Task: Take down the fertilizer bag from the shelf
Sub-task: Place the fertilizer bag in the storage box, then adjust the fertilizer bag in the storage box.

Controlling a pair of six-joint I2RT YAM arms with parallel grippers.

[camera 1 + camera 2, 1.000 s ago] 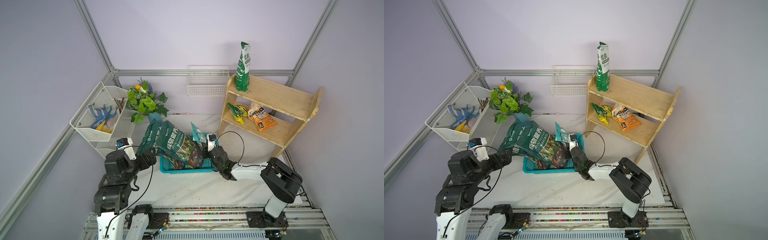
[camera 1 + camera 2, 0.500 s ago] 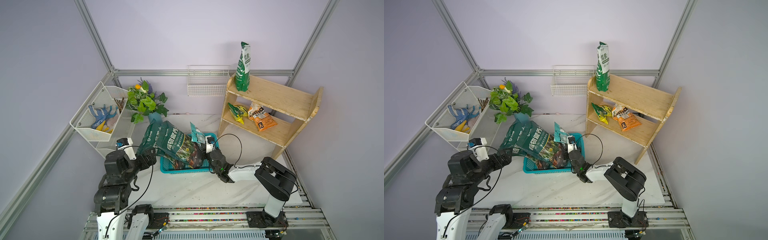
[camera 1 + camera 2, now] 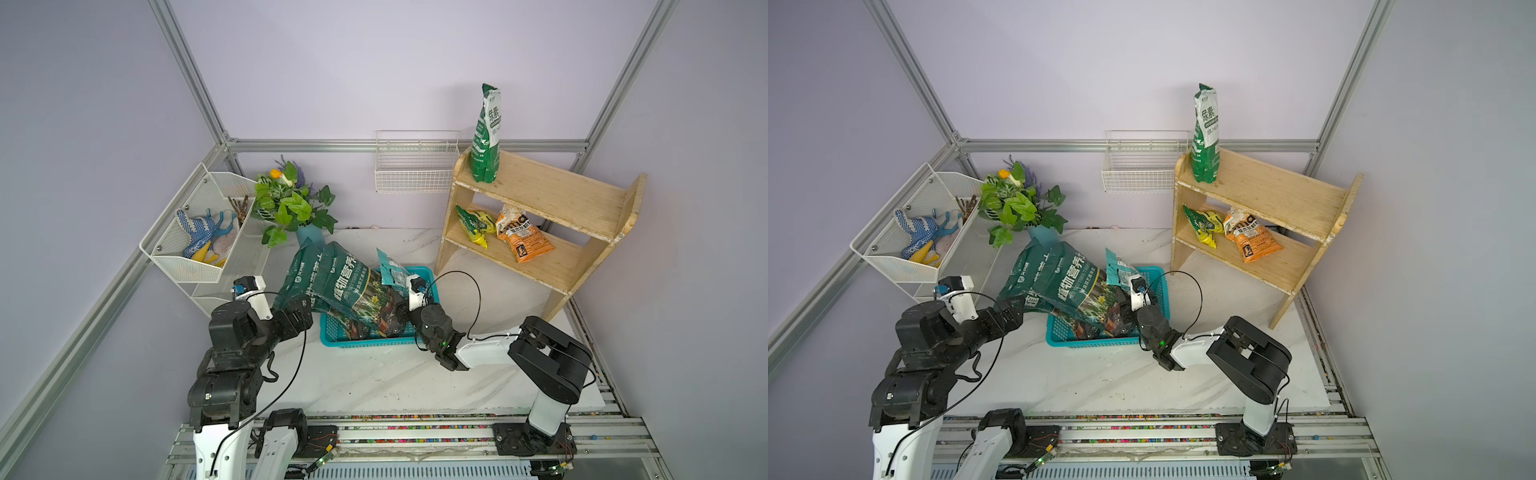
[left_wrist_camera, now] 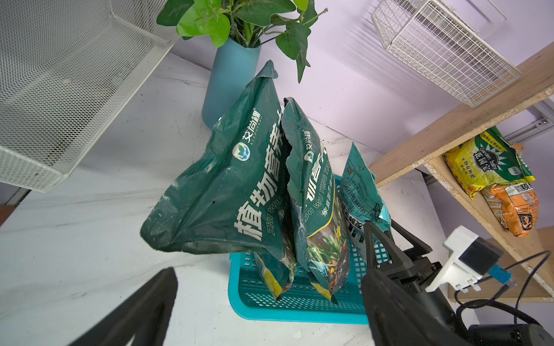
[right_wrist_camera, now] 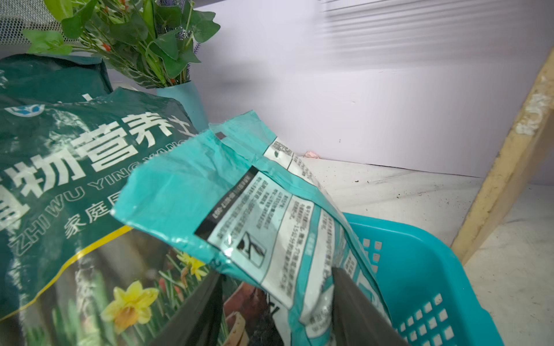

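Right wrist view: the fertilizer bag (image 5: 239, 209), the small light teal one, is off the shelf (image 5: 503, 179). It stands in the teal basket (image 5: 419, 254) and leans on the big dark green bags (image 5: 75, 179) beside it. The right gripper (image 5: 274, 278) has one finger on each side of the bag's low part. The fingers are apart, and the bag looks loose between them, not pinched.

In a top view, the left gripper (image 3: 299, 318) is wide apart and holds nothing. It sits just beside the dark green bags, on the far side from the small bag.

A tall green bag (image 3: 486, 137) stands on the top board of the shelf. A yellow bag (image 3: 473, 224) and an orange bag (image 3: 523, 239) lie on the low board.

What could go wrong? I think the small bag is tippy, because it only leans. If the right arm pulls away crooked, a finger could catch the crinkly side and drag the bag out, or flop it over the basket rim. The arm is also close to the basket, so a bump could slide it. The left gripper could nudge the dark bags, and they would push the small bag down.
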